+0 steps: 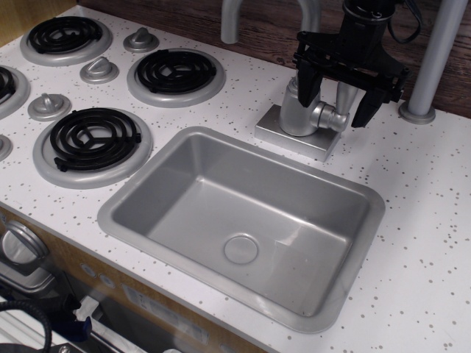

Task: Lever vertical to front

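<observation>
The lever [345, 94] is a small silver-grey paddle standing upright on a short round stub [330, 118] at the right side of the faucet's cylindrical body [297, 110]. My black gripper [335, 110] comes down from above and straddles the lever. One finger [308, 82] is to the lever's left in front of the faucet body, the other finger [367, 107] is to its right. The jaws are open, with gaps on both sides of the paddle. The paddle's top is hidden behind the gripper body.
The faucet stands on a square base [294, 137] behind the grey sink [147, 191]. The curved spout [232, 22] rises at the back. Black stove burners [92, 140] and round silver knobs [99, 70] lie to the left. A grey pole [434, 66] stands at the right.
</observation>
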You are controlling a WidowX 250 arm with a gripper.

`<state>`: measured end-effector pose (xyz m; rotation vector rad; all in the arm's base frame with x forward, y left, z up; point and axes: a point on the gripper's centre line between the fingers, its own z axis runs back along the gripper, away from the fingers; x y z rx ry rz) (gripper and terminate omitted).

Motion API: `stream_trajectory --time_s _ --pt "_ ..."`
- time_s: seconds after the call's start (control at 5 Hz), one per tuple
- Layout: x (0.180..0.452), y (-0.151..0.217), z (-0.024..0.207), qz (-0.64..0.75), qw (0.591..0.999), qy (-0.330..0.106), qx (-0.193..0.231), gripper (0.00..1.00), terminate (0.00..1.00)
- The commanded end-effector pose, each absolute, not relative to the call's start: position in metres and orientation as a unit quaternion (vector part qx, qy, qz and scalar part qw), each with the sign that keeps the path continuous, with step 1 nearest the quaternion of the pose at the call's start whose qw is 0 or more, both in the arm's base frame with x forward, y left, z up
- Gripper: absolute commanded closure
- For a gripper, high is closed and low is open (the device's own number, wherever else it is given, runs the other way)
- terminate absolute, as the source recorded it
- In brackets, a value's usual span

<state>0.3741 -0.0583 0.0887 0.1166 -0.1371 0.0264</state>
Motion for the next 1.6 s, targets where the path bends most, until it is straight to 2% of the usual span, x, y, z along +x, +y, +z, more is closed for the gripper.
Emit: stream_trajectory --time_s 0.0,0.2,0.4,0.6,1.0,1.2,1.4 --pt "0.374 -0.058 0.089 0.013 0.996 -0.068 0.058 0.0 0.0" --pt "0.384 -0.063 0.089 -0.018 0.989 -0.136 0.06 0.0 0.0" --pt "0.395 -0.063 0.1 -0.047 0.983 -0.163 0.072 0.0 0.0" --pt "0.408 -0.06 0.107 -0.078 0.97 -0.216 0.081 0.0 0.0" --pt "0.431 -0.059 0.109 -0.099 0.968 -0.22 0.069 0.0 0.0" --pt "0.436 -0.061 0.107 -0.092 0.969 -0.218 0.072 1.0 0.0" --pt "0.432 -0.064 0.105 -0.082 0.973 -0.206 0.065 1.0 0.0"
